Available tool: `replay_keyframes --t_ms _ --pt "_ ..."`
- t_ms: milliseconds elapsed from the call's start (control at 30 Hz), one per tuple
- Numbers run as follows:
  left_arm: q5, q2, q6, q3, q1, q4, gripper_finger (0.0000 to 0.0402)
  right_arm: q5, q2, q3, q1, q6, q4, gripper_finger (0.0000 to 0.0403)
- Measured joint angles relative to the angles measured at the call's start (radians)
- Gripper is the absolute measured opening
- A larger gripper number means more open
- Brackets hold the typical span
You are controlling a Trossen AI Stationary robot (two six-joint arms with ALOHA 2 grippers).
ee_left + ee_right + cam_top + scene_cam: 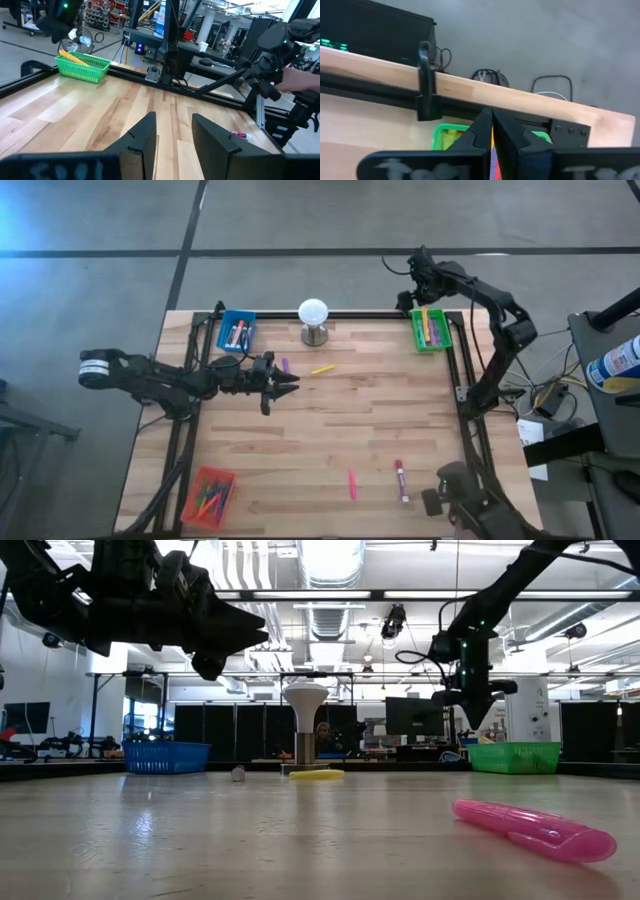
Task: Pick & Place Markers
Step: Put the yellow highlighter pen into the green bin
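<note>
Left gripper (290,387) jaws apart, empty; right gripper (412,298) jaws seemingly closed.

Loose markers (322,369) on the surface: four. Trays (237,331): three, one each blue, green, red. White ball (313,311) on stand: one.

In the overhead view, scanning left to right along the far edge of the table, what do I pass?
Blue tray → white ball on its metal stand → green tray, with the right pincer shut above its far left corner.

Open tabletop is left around the white ball on its stand (314,320); passage is narrowed by the rail right behind it and the yellow and purple markers nearby.
</note>
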State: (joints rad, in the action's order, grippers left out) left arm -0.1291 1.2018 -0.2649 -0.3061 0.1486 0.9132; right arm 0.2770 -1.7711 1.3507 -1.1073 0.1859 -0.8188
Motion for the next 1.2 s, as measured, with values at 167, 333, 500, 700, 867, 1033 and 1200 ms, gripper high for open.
replay_keyframes --t_ms 167,333,500,700,867,1033,1200 --pt "0.000 0.000 0.000 0.000 0.000 -0.002 0.0119 0.017 -0.022 -0.008 -0.010 -0.014 -0.017 0.0008" --pt "0.000 0.000 0.000 0.000 0.000 -0.005 0.0119 0.008 -0.024 -0.003 -0.011 -0.029 -0.023 0.0008" --pt "0.000 0.000 0.000 0.000 0.000 -0.011 0.0119 0.027 -0.029 -0.004 -0.017 -0.044 -0.010 0.0008" --pt "0.000 0.000 0.000 0.000 0.000 -0.011 0.0119 0.037 -0.045 -0.003 -0.018 -0.076 -0.023 0.0008" --pt "0.000 0.000 0.000 0.000 0.000 -0.010 0.0119 0.033 -0.045 -0.003 -0.018 -0.095 -0.028 0.0008" --pt "0.000 0.000 0.000 0.000 0.000 -0.010 0.0119 0.023 -0.045 -0.005 -0.020 -0.128 -0.038 0.0008" --pt "0.000 0.000 0.000 0.000 0.000 -0.009 0.0119 0.006 -0.045 -0.005 -0.019 -0.165 -0.053 0.0008"
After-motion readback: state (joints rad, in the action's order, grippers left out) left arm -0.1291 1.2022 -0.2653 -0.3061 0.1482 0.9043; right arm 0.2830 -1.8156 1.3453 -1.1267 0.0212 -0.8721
